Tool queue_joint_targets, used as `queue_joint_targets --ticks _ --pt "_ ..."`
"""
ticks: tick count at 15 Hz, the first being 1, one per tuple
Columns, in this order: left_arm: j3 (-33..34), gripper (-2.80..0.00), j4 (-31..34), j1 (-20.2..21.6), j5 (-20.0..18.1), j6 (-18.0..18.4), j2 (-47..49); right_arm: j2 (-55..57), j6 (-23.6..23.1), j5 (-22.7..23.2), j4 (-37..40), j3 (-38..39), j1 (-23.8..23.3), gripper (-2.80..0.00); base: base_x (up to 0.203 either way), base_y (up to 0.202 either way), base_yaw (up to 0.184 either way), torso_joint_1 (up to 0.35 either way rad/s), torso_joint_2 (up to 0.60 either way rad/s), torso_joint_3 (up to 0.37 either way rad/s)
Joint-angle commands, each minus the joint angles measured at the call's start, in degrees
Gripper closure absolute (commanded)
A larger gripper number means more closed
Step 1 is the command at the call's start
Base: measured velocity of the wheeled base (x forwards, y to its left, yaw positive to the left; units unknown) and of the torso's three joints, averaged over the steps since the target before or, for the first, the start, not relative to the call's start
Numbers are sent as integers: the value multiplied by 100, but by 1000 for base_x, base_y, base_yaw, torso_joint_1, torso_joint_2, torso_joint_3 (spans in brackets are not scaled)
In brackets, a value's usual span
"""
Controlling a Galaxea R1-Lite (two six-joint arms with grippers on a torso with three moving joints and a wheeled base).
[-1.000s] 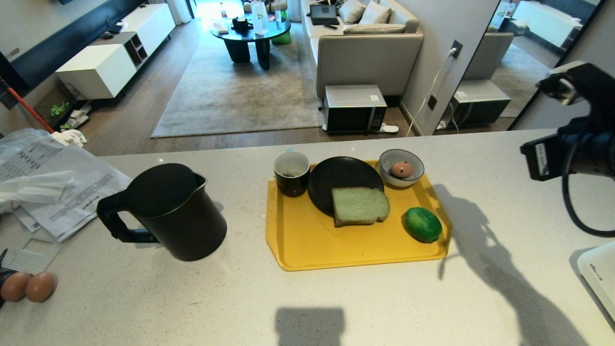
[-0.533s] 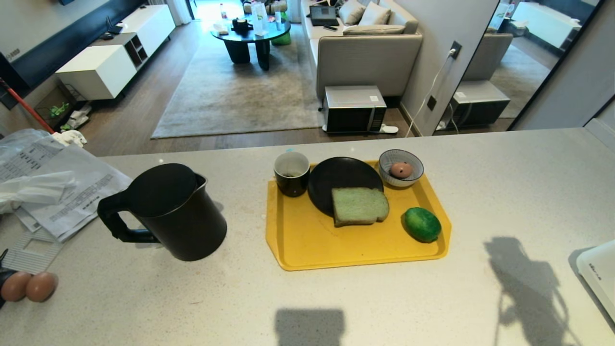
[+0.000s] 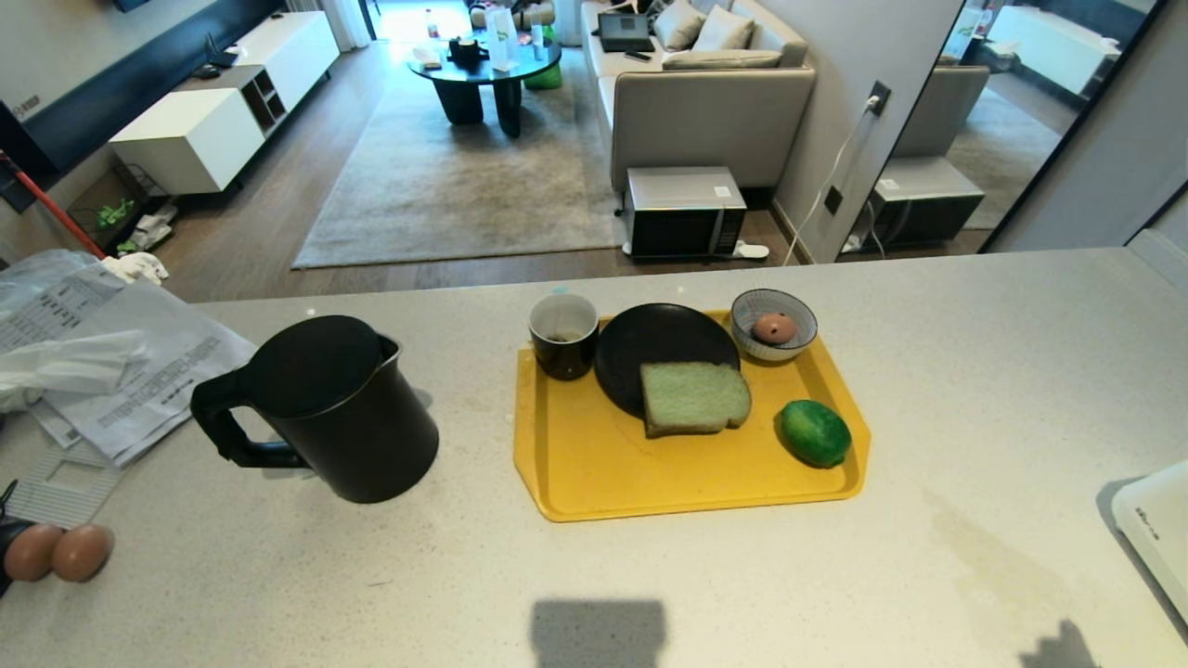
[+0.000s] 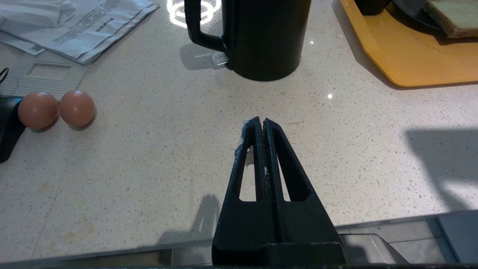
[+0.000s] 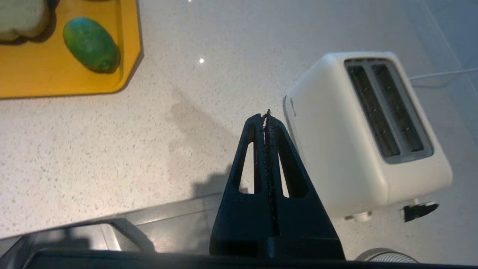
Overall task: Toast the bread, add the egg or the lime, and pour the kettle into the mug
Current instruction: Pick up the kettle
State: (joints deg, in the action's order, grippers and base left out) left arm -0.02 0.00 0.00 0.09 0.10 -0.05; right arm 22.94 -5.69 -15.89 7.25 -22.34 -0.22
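The pale green bread (image 3: 694,398) lies half on a black plate (image 3: 650,343) on the yellow tray (image 3: 650,482). Near the tray's right edge rests the lime (image 3: 815,432) (image 5: 90,43). One egg (image 3: 773,327) sits in a small striped bowl (image 3: 742,320) at the tray's back. The black mug (image 3: 562,335) stands at the tray's back left corner. Left of the tray stands the black kettle (image 3: 325,408) (image 4: 261,37), handle to the left. My left gripper (image 4: 263,121) is shut and empty, low over the counter's near edge. Beside the white toaster (image 5: 368,130), my right gripper (image 5: 266,116) is shut and empty. Neither arm shows in the head view.
Two brown eggs (image 3: 56,552) (image 4: 56,108) lie at the counter's left edge. Papers and a plastic bag (image 3: 102,353) cover the far left. The toaster's corner (image 3: 1155,538) shows at the right edge. Beyond the counter lies a living room.
My right arm was raised at the right of the head view a second ago; it has moved sideways out of that view, and its shadow has slid toward the counter's near right corner.
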Motion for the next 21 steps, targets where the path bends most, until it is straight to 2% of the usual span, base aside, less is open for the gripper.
queue_joint_targets --ticks 1,3,6,9,12,14,16,19,21 --pt "-4 0 0 0 -1 -1 5 -408 -8 12 -323 578 -24 0 0 0 0 0 0 0" --pt "-6 0 0 0 -1 -1 5 -608 -53 56 -1040 1317 -92 0 0 0 0 0 0 0" --pt "1 0 0 0 -1 -1 5 -944 -160 308 -1430 2173 -121 0 0 0 0 0 0 0" --pt "-6 0 0 0 -1 -1 5 -1306 -341 1236 -1431 2214 -61 0 0 0 0 0 0 0" --pt "2 0 0 0 -1 -1 5 -1977 -457 1748 -772 2144 -26 0 0 0 0 0 0 0" --pt "-4 0 0 0 -1 -1 5 -2286 -463 1844 -330 2019 -22 0 0 0 0 0 0 0" --pt "-5 0 0 0 -1 -1 5 -2294 -358 1841 -550 2110 -22 0 0 0 0 0 0 0" --pt "-6 0 0 0 -1 -1 5 -2294 80 1659 -718 2242 -22 0 0 0 0 0 0 0" --pt "-6 0 0 0 -1 -1 5 -2294 -7 1675 -731 2242 -22 0 0 0 0 0 0 0"
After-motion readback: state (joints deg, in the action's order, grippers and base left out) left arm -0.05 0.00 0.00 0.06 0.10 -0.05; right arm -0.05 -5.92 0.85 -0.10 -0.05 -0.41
